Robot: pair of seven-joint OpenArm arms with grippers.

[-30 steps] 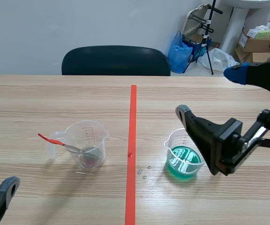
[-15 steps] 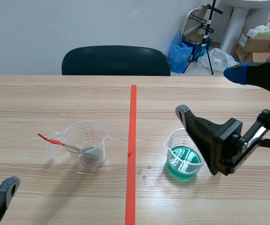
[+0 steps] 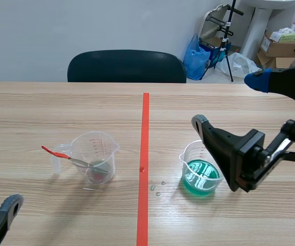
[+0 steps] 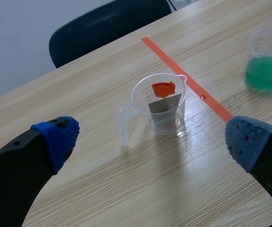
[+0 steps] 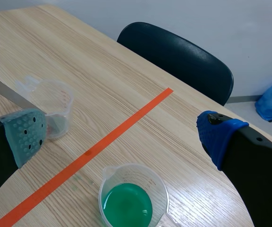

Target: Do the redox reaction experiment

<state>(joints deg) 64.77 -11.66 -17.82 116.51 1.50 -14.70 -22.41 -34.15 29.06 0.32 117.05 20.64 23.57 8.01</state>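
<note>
A clear handled measuring cup stands left of the tape line, and a metal strip with a red end leans in it. Right of the line stands a clear beaker of green liquid. My right gripper hangs open above and just to the right of that beaker, which sits below and between its fingers. My left gripper is open too, high at the near left, with the measuring cup ahead of it. Only one left finger shows in the scene view.
A few droplets lie on the wood between the tape line and the beaker. A dark chair stands behind the table's far edge. Boxes, a blue bag and a stand sit on the floor at the back right.
The left finger at the near left has shifted slightly down and to the right. Nothing else has moved.
</note>
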